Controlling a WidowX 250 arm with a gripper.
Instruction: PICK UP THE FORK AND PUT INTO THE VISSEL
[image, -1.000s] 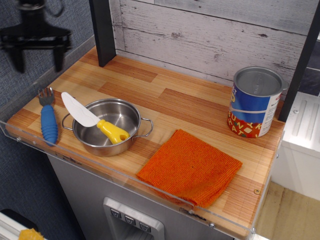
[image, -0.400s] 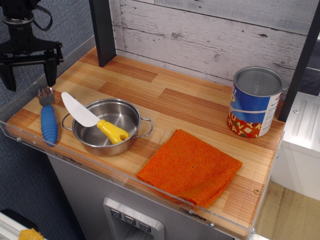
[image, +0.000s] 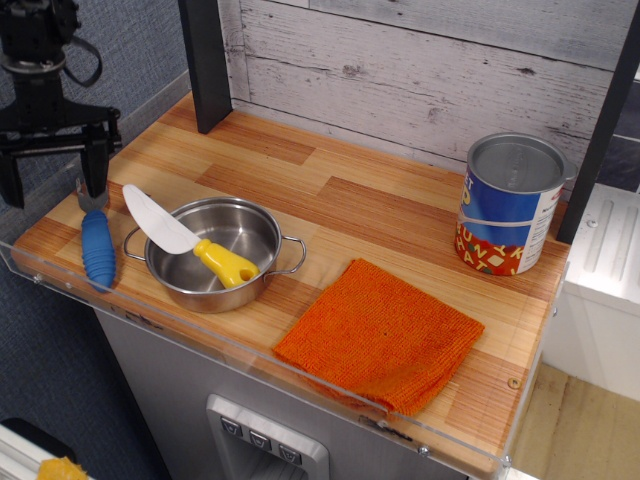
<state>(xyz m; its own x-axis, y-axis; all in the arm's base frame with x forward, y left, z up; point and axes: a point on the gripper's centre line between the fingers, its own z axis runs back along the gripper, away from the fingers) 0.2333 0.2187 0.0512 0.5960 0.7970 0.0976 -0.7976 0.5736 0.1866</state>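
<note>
One fork (image: 97, 243) is seen below the spread-open gripper (image: 52, 186), tines seemingly pointing away, toward it; one vissel (image: 213, 253) lies rightward.

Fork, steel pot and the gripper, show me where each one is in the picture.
fork (image: 98, 248): only camera view, middle of its blue ribbed handle.
steel pot (image: 250, 228): same view, bare inner wall.
gripper (image: 52, 188): same view, midway between its open fingertips.

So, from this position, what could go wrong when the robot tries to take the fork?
The open gripper hangs over the tines of the fork, not its thick blue handle, so a grasp there may slip or tip it. The fork lies close to the counter's clear edge guard, which a finger could strike. The knife already lying across the pot may block the fork.
</note>
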